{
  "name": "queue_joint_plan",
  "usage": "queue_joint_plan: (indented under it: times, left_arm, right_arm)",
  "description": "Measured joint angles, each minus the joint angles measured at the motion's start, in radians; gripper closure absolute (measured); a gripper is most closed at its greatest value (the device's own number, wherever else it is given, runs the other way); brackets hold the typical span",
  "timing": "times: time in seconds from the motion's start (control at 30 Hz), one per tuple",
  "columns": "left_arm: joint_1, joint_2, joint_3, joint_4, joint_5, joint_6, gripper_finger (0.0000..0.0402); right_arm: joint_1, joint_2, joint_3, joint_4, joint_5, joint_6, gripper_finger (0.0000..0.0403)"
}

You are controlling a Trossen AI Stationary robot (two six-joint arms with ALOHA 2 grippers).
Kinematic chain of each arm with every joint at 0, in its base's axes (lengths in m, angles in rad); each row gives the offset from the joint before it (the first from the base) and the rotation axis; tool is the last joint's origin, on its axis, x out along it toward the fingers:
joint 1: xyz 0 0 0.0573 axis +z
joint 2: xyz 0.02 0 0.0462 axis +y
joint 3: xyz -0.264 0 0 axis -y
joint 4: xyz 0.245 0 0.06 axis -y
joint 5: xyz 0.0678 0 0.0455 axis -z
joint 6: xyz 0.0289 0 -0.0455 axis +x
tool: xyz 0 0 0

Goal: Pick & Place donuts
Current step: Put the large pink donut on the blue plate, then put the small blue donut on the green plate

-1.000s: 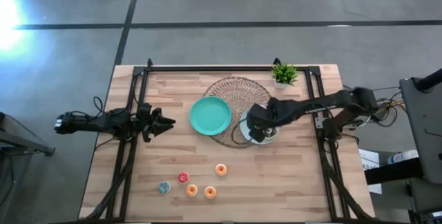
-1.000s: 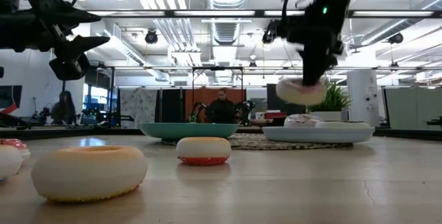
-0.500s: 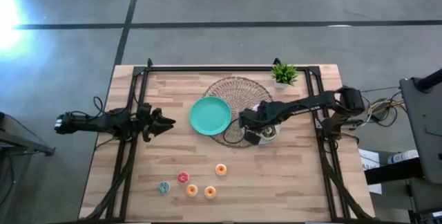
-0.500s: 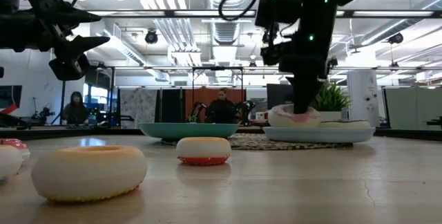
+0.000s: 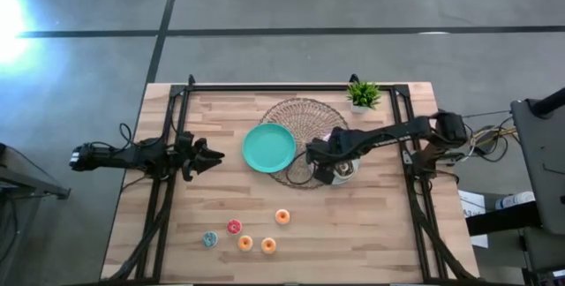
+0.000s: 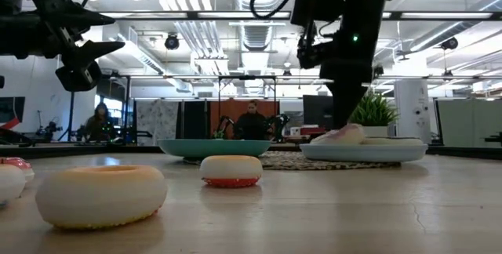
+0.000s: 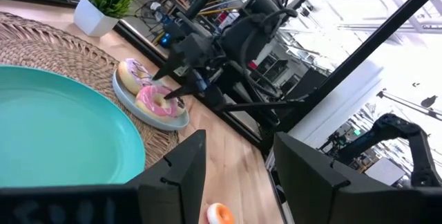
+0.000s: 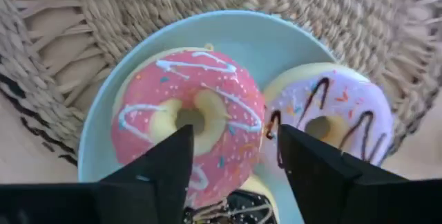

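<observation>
With its two fingers spread apart over one side of the pink donut (image 8: 190, 124), the right gripper (image 8: 228, 158) hangs just over the light-blue plate (image 8: 97, 151) and holds nothing — the pink ring lies on the plate, touching the lilac sprinkled donut (image 8: 331, 124) beside it. A bit of yellow shows under the pink one, perhaps another piece; I cannot tell. That plate sits on the woven mat (image 5: 305, 118), with the teal plate (image 5: 268, 147) just beside it and a small potted plant (image 5: 363, 94) near the table's far edge. Well apart, near the front edge, lie five tiny donuts (image 5: 244, 243), among them a blue one (image 5: 209, 239) and a red one (image 5: 234, 227). The left gripper (image 5: 212, 155) waits at the left side, fingers parted and empty.

These rings look light and probably somewhat squashy, the glaze smooth — likely easy to lift but apt to roll. Pinching across the ring's outer sides, low down, seems the surest hold
</observation>
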Motion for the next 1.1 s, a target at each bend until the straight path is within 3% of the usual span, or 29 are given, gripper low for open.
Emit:
queue_joint_plan:
  times: [0.27, 0.47, 0.53, 0.63, 0.77, 0.97, 1.1]
  left_arm:
    - [0.0, 0.0, 0.0, 0.0, 0.0, 0.0, 0.0257]
    - [0.0, 0.0, 0.0, 0.006, -0.001, -0.024, 0.0257]
    - [0.0, 0.0, 0.0, 0.045, 0.0, -0.158, 0.0257]
    - [0.0, 0.0, 0.0, 0.072, -0.007, -0.321, 0.0257]
    - [0.0, 0.001, 0.0, 0.066, -0.085, -0.32, 0.0257]
    - [0.0, 0.001, 0.0, 0.07, -0.187, -0.418, 0.0257]
    - [0.0, 0.001, 0.0, 0.071, -0.203, -0.431, 0.0257]
  right_arm:
    - [0.022, -0.067, 0.044, -0.063, 0.081, -0.061, 0.0155]
    - [0.077, -0.114, 0.074, 0.024, -0.044, -0.28, 0.0147]
    - [0.099, -0.114, 0.084, 0.039, -0.057, -0.32, 0.015]
    - [0.113, -0.112, 0.105, 0.038, -0.056, -0.296, 0.0156]
    - [0.114, -0.112, 0.137, 0.029, -0.081, -0.185, 0.0165]
    - [0.116, -0.114, 0.195, 0.031, -0.083, -0.154, 0.0174]
    - [0.115, -0.114, 0.226, 0.031, -0.081, -0.108, 0.0175]
